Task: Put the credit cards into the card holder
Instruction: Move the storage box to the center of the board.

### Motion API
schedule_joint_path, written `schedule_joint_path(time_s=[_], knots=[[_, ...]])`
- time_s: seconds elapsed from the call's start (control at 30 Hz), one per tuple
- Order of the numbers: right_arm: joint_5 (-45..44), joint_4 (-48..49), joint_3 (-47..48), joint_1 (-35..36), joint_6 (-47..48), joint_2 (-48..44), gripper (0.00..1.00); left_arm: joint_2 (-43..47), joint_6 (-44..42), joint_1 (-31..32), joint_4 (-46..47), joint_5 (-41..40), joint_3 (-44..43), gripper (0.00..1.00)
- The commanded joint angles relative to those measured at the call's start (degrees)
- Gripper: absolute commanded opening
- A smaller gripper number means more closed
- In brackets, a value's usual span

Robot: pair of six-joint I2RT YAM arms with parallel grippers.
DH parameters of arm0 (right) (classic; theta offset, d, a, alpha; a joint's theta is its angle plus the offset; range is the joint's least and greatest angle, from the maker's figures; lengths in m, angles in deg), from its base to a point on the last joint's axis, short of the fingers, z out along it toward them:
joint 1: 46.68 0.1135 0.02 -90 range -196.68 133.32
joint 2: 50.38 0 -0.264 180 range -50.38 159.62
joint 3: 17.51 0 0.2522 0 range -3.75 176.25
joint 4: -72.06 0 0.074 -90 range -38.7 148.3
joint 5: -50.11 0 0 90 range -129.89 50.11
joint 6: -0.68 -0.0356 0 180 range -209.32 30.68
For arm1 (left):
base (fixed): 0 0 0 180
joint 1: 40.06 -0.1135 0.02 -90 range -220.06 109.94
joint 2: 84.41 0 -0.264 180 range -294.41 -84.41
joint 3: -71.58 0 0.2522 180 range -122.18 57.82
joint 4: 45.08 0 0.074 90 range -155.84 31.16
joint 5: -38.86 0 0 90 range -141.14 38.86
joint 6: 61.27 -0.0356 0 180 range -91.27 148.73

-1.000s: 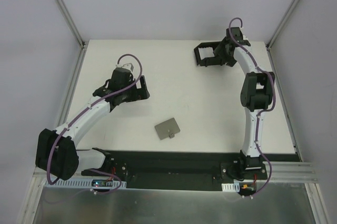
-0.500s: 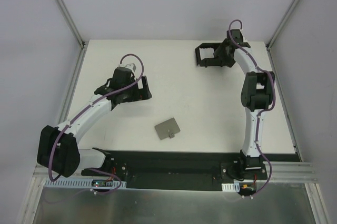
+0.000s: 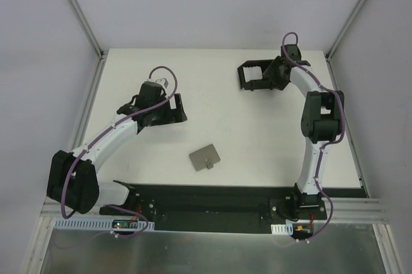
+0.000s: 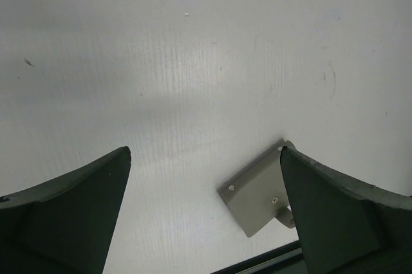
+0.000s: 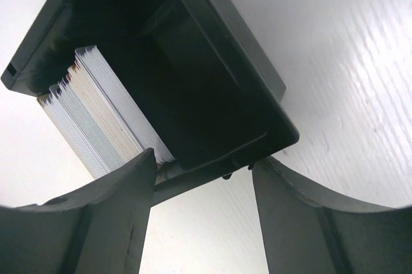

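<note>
The black card holder point(image 3: 248, 72) lies at the back right of the table. In the right wrist view the card holder point(image 5: 212, 42) shows its open inside, with a stack of credit cards point(image 5: 96, 116) standing on edge against one end, their edges pale. My right gripper point(image 3: 271, 80) is at the holder's right end. Its jaws stand apart either side of the holder's near corner, seen at the right gripper point(image 5: 205, 159). My left gripper point(image 3: 168, 112) hovers wide open over bare table left of centre, and the left gripper point(image 4: 205, 152) has nothing between its jaws.
A grey wallet point(image 3: 205, 157) lies flat near the middle front; in the left wrist view the wallet point(image 4: 257, 193) is partly behind the right finger. A black strip point(image 3: 212, 191) runs along the front edge. Walls enclose the table on three sides.
The right arm's elbow has swung out to the right, the holder has turned slightly, and the right jaws have narrowed. The left gripper has drifted a little to the right.
</note>
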Motion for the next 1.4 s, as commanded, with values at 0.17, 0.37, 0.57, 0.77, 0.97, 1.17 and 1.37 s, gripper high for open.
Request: schedule_joint_path(time_s=[0.17, 0.37, 0.57, 0.77, 0.97, 1.17, 1.37], knots=[[4.49, -0.84, -16.49, 3.37, -0.76, -12.20, 0.62, 0.43, 0.50, -0.64, -0.59, 1.96, -0.51, 0.99], [4.84, 0.30, -25.72, 6.80, -2.51, -19.75, 0.62, 0.16, 1.29, -0.64, -0.58, 2.49, 0.90, 0.99], [3.00, 0.92, -34.94, 10.31, -7.08, -27.84, 0.64, -0.27, 2.26, -0.64, -0.59, 3.80, 2.04, 0.99], [-2.00, 3.02, -42.77, 14.97, -13.49, -34.70, 0.64, -1.24, 3.23, -0.64, -0.59, 5.21, 2.57, 0.99], [-2.46, 5.13, -45.86, 17.70, -14.74, -37.61, 0.67, -1.42, 3.40, -0.55, -0.32, 6.97, 3.71, 0.99], [-2.01, 3.56, -42.09, 17.70, -7.36, -39.89, 0.75, -0.63, 2.79, -0.47, 0.03, 7.41, 5.29, 0.99], [-1.40, 2.16, -38.48, 17.70, -0.77, -43.14, 0.81, -0.54, 2.44, -0.20, 0.47, 7.94, 6.08, 0.99]])
